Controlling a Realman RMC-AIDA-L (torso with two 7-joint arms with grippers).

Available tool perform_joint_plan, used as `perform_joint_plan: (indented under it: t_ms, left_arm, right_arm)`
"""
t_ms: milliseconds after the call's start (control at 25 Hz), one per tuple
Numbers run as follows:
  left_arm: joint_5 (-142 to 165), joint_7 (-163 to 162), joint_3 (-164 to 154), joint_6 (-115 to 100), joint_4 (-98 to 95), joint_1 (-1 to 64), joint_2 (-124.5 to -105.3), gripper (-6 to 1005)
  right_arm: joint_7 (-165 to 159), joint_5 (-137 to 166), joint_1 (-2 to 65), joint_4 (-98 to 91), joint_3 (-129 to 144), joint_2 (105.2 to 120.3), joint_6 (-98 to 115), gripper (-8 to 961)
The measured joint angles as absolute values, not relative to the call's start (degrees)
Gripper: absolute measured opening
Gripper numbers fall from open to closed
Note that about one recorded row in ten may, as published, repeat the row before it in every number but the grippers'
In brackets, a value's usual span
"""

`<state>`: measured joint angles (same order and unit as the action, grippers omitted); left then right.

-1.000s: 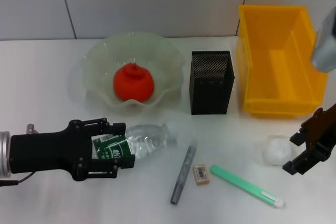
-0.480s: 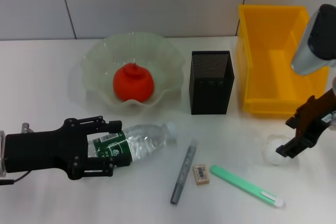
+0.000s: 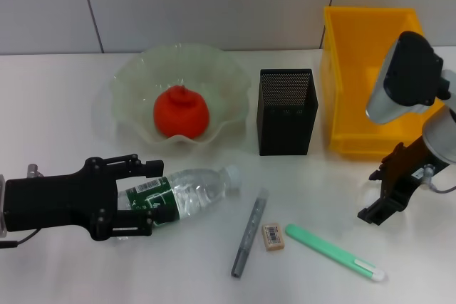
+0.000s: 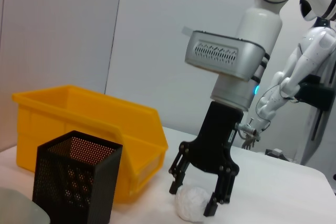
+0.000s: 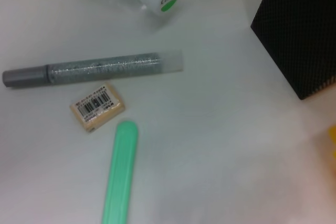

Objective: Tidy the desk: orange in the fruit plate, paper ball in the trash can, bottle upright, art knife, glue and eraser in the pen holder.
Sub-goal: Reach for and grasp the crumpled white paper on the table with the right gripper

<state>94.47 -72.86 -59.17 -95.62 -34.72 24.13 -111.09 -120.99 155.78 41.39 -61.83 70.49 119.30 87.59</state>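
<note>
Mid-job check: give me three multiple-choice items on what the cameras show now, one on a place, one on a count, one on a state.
1. Where is the orange?
A. in the fruit plate
B. in the trash can
C. on the bare desk

2. How many small items lie on the desk near the bottle's cap, still outside the pen holder?
A. one
B. two
C. three

3. How does the bottle stand?
A. upright on the desk
B. on its side, between the left gripper's fingers
C. inside the trash can

Answers: 1 A, the head view shows the orange in the green bowl. 2 C, the art knife, eraser and glue all lie on the desk. 3 B, the bottle lies flat with its label end in the left gripper; meanwhile the right gripper straddles the paper ball.
</note>
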Motion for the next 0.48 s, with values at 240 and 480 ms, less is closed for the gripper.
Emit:
perform_joint_plan:
  t_ms: [240, 480]
  left_arm:
    - [94.5, -72.9, -58.8, -95.8, -34.8, 24.3, -111.03, 788]
    - [94.5, -72.9, -58.2, -95.8, -34.8, 24.5, -110.99, 788]
  right_arm:
    - [-121.0, 155.8, 42.1, -59.8, 70.8, 119.27, 86.6, 777]
    - [-121.3, 156.9, 42.2, -59.9, 71.1, 119.18, 86.7, 736]
